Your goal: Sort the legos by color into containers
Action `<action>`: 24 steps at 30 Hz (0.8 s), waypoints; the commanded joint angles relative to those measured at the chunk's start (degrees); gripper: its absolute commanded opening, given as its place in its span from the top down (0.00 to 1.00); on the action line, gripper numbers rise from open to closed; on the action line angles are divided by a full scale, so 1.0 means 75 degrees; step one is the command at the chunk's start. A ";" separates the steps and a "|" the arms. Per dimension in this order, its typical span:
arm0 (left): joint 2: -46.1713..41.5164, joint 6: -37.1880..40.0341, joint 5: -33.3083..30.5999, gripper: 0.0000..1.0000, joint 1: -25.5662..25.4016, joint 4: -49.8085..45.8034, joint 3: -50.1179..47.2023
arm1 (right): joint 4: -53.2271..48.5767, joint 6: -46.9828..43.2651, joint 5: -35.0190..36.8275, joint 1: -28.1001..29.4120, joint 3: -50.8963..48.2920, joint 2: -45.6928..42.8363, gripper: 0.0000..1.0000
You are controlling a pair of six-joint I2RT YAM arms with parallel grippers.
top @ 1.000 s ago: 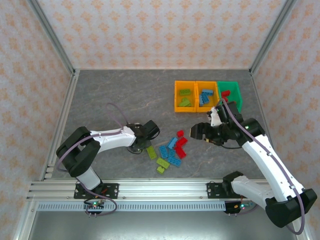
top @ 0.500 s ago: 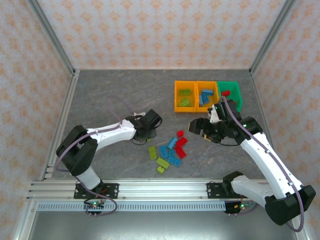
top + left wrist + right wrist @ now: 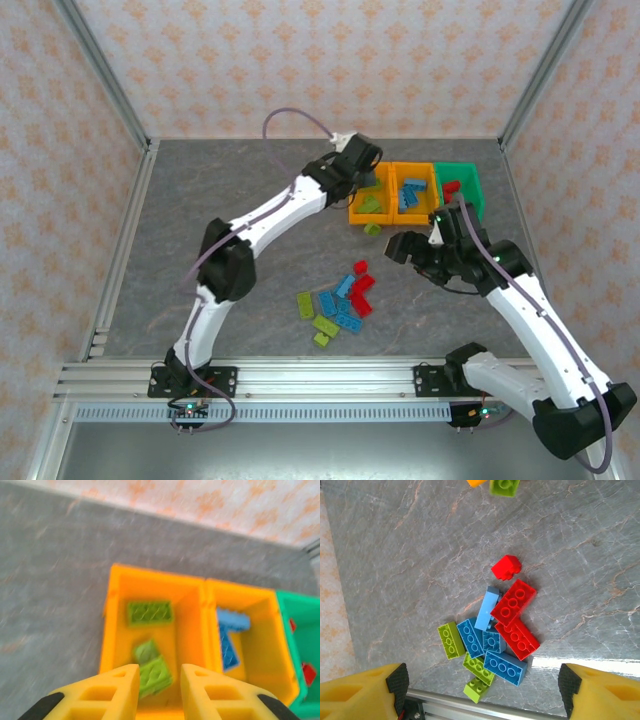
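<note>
Orange glossy bin (image 3: 111, 620) lies below my left gripper (image 3: 159, 672), fingers (image 3: 120, 685) narrowly parted, holding nothing, while right gripper (image 3: 481, 682) stands wide, empty, above flat studded legos (image 3: 492, 640) at seven o'clock from the bins (image 3: 393, 190).

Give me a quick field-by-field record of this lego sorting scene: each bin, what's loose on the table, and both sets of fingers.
left orange bin: three lime green legos
middle orange bin: blue legos
green bin: red legos
loose pile: red, blue and lime legos mixed on the table
stray lime lego: on the table, just outside the left orange bin
left fingers: over the left orange bin, narrow gap
right fingers: wide apart, empty, above the loose pile
</note>
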 commanded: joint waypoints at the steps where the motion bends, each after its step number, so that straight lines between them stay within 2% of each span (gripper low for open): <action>1: 0.1062 0.0897 -0.0568 0.68 0.0074 -0.0777 0.1673 | -0.0125 0.0151 0.0382 0.0048 -0.0114 -0.0179 0.20; 5: 0.1731 0.0927 -0.0428 0.65 0.0106 -0.0843 0.2898 | -0.0262 0.0161 0.0481 0.0054 -0.0171 -0.0373 0.20; 8: 0.1217 0.0834 -0.0380 0.60 0.0056 -0.0948 0.2475 | -0.0469 0.0365 0.1215 0.0055 -0.0281 -0.0442 0.19; 10: 0.0311 0.0896 -0.0319 0.57 -0.0032 -0.0497 0.1329 | -0.0493 0.0602 0.1891 0.0055 -0.0493 -0.0364 0.18; 13: -0.1746 0.0927 -0.0142 0.53 -0.0133 0.0830 -0.1318 | -0.0326 0.0708 0.2858 0.0027 -0.0782 -0.0040 0.12; 17: -0.4561 0.1697 0.0013 0.48 -0.0256 0.1882 -0.4387 | 0.0348 0.0022 0.3367 -0.0460 -0.0769 0.1000 0.06; 20: -0.6403 0.2510 0.0324 0.45 -0.0346 0.1967 -0.6174 | 0.0880 -0.0443 0.3470 -0.1011 -0.0419 0.2346 0.03; 24: -0.8426 0.3976 0.0693 0.40 -0.0354 0.1176 -0.7739 | 0.1828 -0.0742 0.3450 -0.1487 0.0109 0.4052 0.03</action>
